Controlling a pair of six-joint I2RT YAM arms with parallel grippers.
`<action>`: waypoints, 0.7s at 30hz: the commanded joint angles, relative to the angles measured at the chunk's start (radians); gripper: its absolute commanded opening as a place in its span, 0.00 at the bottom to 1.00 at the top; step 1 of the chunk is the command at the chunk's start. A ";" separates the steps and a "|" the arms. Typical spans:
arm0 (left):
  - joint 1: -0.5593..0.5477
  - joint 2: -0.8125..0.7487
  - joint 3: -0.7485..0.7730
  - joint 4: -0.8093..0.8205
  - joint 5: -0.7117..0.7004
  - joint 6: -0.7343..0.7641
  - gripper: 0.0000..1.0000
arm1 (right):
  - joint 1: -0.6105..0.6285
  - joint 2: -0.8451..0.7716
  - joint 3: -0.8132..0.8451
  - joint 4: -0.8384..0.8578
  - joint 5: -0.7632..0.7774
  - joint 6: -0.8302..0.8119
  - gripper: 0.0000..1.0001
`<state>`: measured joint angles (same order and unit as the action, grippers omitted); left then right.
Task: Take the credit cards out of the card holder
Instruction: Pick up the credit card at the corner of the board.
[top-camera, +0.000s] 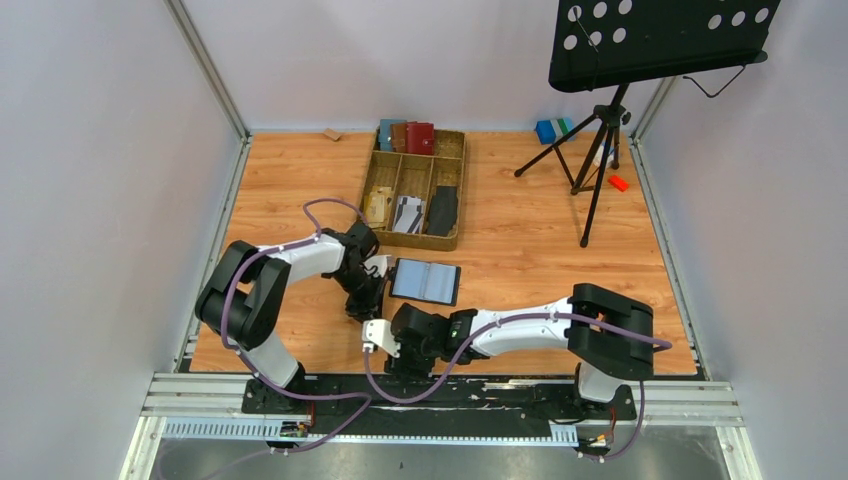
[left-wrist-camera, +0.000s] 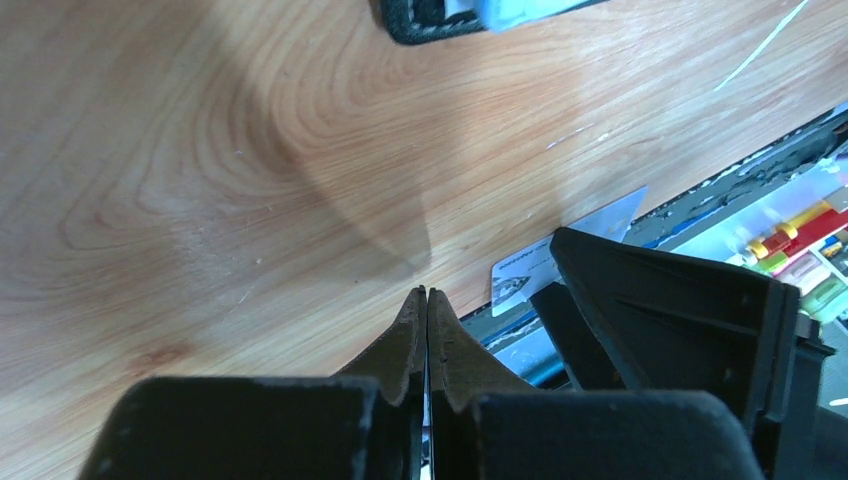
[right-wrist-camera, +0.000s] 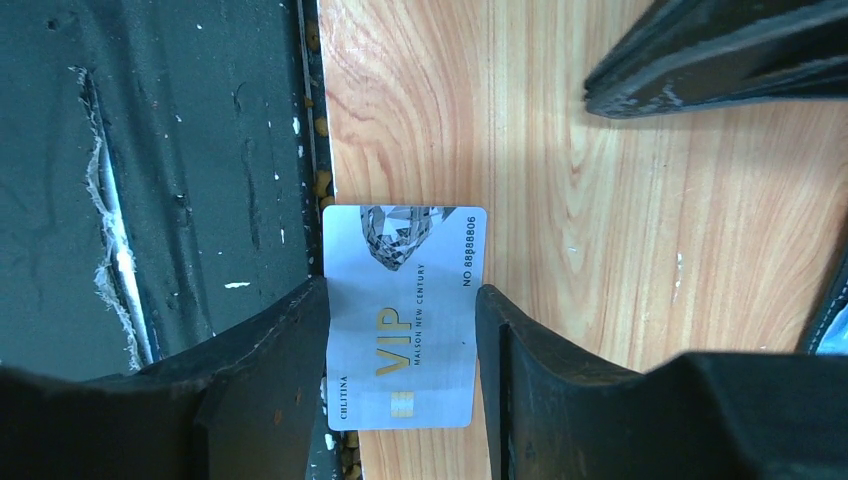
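Open black folding card holder (top-camera: 425, 281), grey-blue pages up, flat on orange wooden table (top-camera: 540, 270), near divided wooden tray (top-camera: 452, 190), white left arm (top-camera: 300, 255) and white right arm (top-camera: 520, 328) bent toward it.

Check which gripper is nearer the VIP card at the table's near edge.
Right. The right gripper has a finger against each long edge of the VIP card; the left gripper is shut over the table beside it, not touching.

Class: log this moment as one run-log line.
left gripper: shut, empty | right gripper: clamped across VIP card at table near edge | card holder: open
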<state>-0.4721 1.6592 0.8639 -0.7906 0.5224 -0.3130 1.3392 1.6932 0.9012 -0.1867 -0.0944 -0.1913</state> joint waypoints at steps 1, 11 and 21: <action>-0.007 -0.054 -0.044 0.022 0.028 -0.046 0.01 | -0.025 0.007 -0.044 -0.047 -0.086 0.035 0.47; -0.007 -0.296 -0.250 0.129 0.132 -0.253 0.16 | -0.055 0.011 -0.062 -0.025 -0.137 0.032 0.46; -0.007 -0.383 -0.374 0.244 0.225 -0.391 0.55 | -0.060 0.020 -0.064 -0.020 -0.152 0.023 0.45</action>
<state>-0.4763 1.2877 0.5350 -0.6449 0.6586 -0.6186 1.2808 1.6825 0.8795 -0.1543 -0.2169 -0.1837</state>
